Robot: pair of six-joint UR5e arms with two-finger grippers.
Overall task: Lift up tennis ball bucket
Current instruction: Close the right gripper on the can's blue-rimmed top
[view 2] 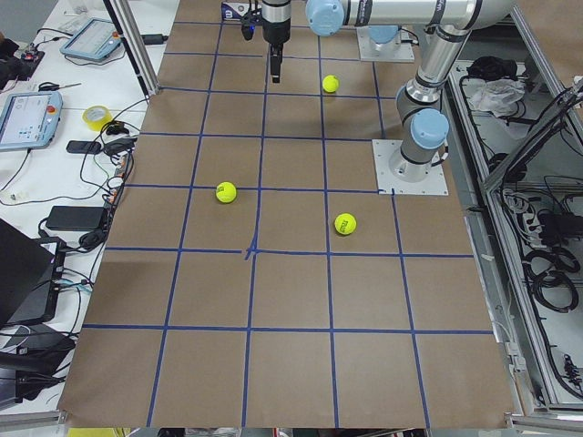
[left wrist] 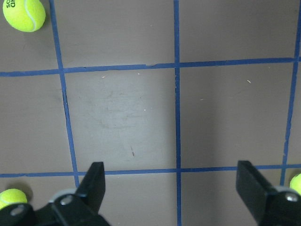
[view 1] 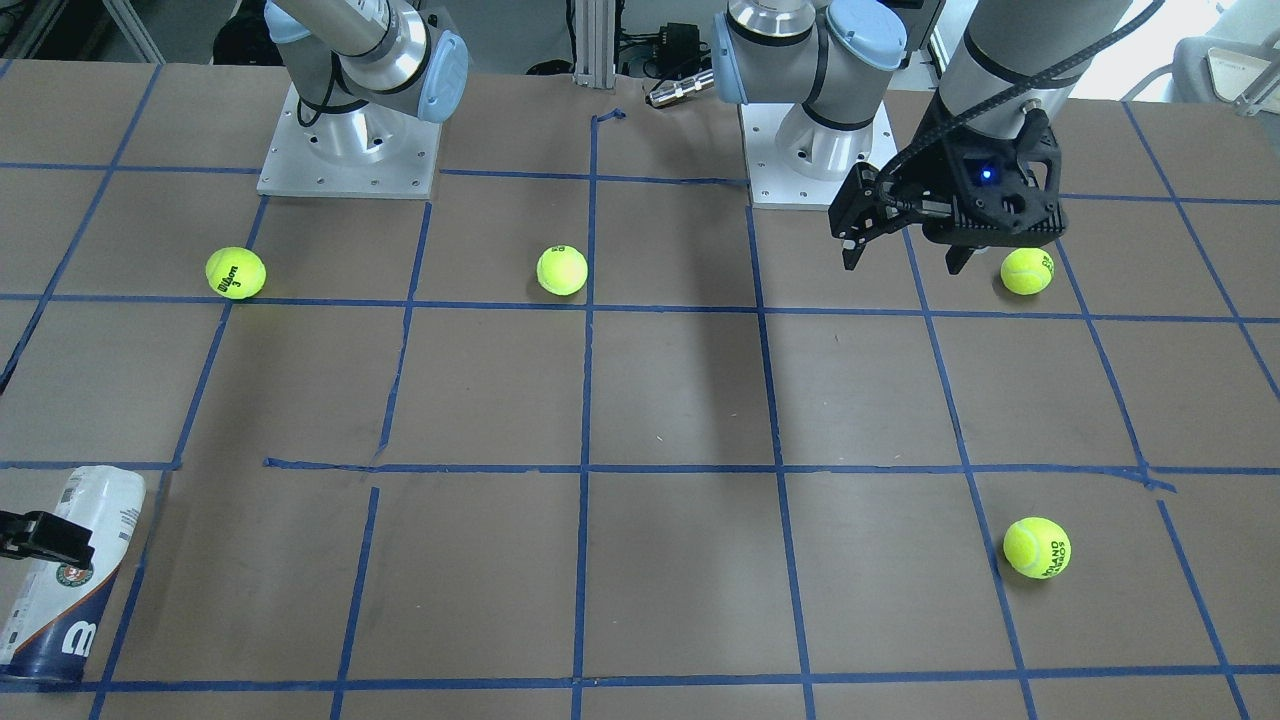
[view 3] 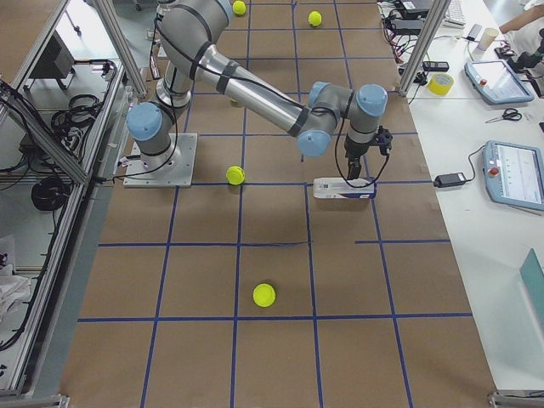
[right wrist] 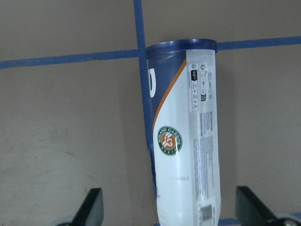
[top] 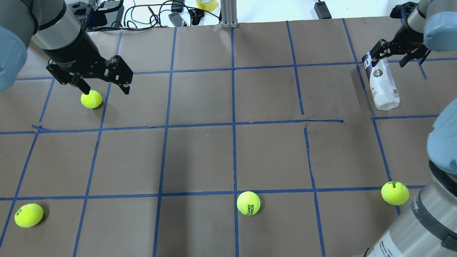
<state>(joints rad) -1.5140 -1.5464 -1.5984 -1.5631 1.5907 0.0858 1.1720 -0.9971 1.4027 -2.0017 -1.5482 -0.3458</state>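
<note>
1. Tennis ball bucket (top: 383, 84): we record it lying on its side on the counter (top: 200, 157), in the far corner on the robot's right. It lies along a blue tape line (top: 367, 92), navy rim pointing away from the robot's base.
2. Right gripper (right wrist: 169, 192): we find it spread wide, above the bucket's white body. The wrist view shows brown counter between each finger and the bucket, so we note no contact.
3. Left gripper (top: 106, 90): spread wide, hanging over the counter's far left part, with both fingers high above the nearest tennis ball (top: 91, 99).
4. Other tennis balls: we count three, well apart along the near side, at left (top: 28, 215), middle (top: 248, 203) and right (top: 395, 193).
5. Counter: brown, marked into squares with blue tape.
</note>
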